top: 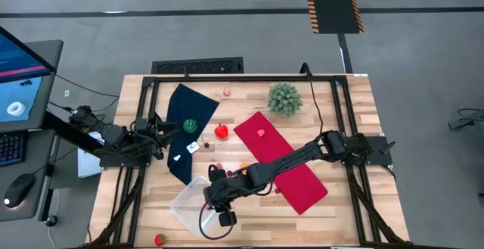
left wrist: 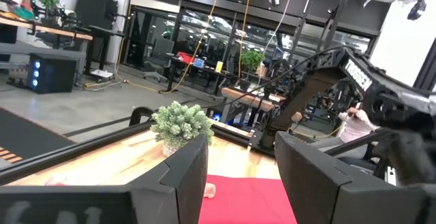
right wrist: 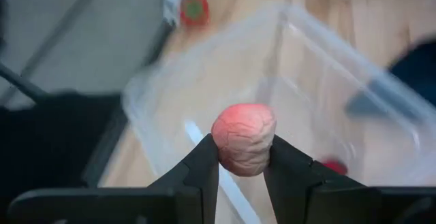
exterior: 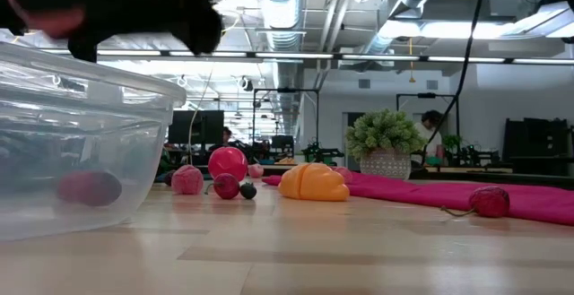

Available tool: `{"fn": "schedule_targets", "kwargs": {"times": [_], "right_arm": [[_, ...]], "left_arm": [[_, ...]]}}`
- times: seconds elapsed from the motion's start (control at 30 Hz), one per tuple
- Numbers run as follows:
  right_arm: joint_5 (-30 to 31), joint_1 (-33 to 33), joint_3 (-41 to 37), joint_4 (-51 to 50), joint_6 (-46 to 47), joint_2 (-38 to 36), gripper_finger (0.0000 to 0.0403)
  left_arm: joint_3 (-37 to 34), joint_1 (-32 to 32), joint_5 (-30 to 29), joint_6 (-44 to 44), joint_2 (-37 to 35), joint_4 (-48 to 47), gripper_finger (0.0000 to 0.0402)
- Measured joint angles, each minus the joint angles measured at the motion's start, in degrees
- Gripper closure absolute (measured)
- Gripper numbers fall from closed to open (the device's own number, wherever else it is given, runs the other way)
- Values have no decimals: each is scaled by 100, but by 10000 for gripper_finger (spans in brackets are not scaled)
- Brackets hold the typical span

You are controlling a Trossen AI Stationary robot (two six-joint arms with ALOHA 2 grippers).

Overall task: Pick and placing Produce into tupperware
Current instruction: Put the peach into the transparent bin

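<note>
The tupperware (top: 187, 202) is a clear box near the table's front edge; it also shows in the low view (exterior: 76, 151) and the right wrist view (right wrist: 293, 81), with a red piece (right wrist: 334, 166) lying on its floor. My right gripper (right wrist: 243, 161) hangs above it, shut on a pink, wrinkled piece of produce (right wrist: 243, 137). From above, the right gripper (top: 213, 196) stands over the box's right side. More produce lies on the table: a red piece (top: 221, 132), an orange one (exterior: 314, 183) and a pink one (exterior: 186, 180). My left gripper (left wrist: 242, 152) waits open at the table's left. My right gripper pinches the pink piece by its lower sides (right wrist: 225, 157) between the two fingers, at their free ends. The fingers slant down toward the table's near left. The piece stands up above the fingertips, lifted clear over the open tupperware.
A red cloth (top: 281, 162) lies under my right arm and a dark blue cloth (top: 181, 139) lies by my left gripper. A spiky green plant ball (top: 284, 98) stands at the back. A red strawberry-like piece (top: 160, 239) lies at the front edge.
</note>
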Motion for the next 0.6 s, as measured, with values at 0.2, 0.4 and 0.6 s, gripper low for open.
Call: {"fn": "schedule_targets", "kwargs": {"times": [0.2,0.4,0.6], "right_arm": [[-17,-75,50,177,58,39,279],[-162,-204,43,79,200,178,279],[-277,-211,45,272,258,173,258]], "left_arm": [[0,0,-1,1,0,-5,239],[0,0,-1,2,0,-5,239],[0,0,-1,15,0,-5,239]]}}
